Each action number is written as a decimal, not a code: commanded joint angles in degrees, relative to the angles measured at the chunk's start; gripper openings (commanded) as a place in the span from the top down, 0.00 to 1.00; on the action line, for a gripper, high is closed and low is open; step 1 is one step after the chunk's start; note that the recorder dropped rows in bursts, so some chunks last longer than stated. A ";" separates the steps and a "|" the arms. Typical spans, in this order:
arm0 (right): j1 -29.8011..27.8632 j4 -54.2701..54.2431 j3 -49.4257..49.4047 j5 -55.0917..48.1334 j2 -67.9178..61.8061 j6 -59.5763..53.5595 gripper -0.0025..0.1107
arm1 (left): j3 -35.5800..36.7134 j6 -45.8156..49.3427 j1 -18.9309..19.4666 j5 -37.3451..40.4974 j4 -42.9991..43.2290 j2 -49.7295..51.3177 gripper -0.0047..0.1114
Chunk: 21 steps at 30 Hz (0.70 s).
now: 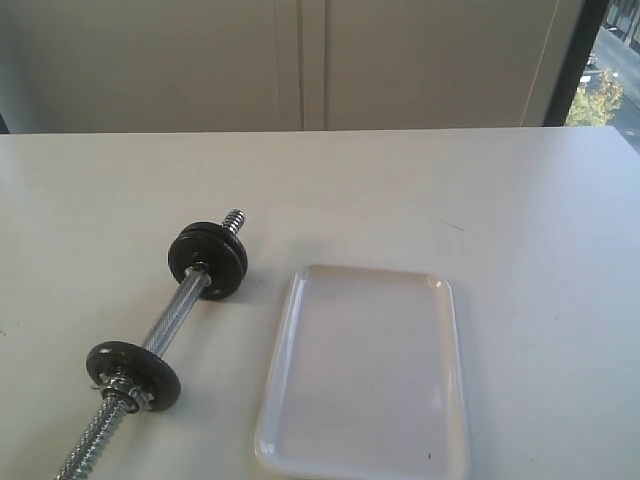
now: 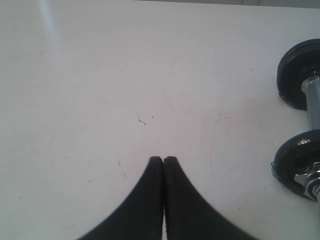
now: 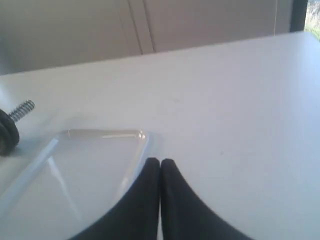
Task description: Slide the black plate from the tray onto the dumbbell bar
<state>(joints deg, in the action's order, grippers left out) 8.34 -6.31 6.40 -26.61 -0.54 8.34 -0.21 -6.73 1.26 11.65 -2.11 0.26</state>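
Note:
The white tray (image 1: 300, 300) lies on the table with nothing in it. To its left lies the chrome dumbbell bar (image 1: 175, 315). Two black plates (image 1: 208, 260) sit together on its far end. Another black plate (image 1: 133, 375) sits toward the near end, against a chrome nut (image 1: 122, 385). Neither gripper shows in the exterior view. My left gripper (image 2: 163, 159) is shut and empty over bare table, well apart from the bar (image 2: 313, 102) and its plates (image 2: 297, 75). My right gripper (image 3: 160, 161) is shut and empty above the tray's rim (image 3: 100, 134).
The white table (image 1: 500, 200) runs back to a beige wall (image 1: 300, 60), with a window strip (image 1: 600, 90) at the far right. The bar's threaded tip (image 3: 22, 110) pokes past the plates (image 3: 7, 132) in the right wrist view.

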 commanded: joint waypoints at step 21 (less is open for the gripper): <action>-4.54 6.31 -6.40 7.07 0.54 -9.14 0.98 | 0.21 -0.39 -0.38 -0.01 -0.11 -0.26 0.96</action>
<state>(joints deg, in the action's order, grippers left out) 5.16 -0.77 0.28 -20.71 -0.30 -1.52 -0.21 -6.73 1.26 11.65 -2.11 0.26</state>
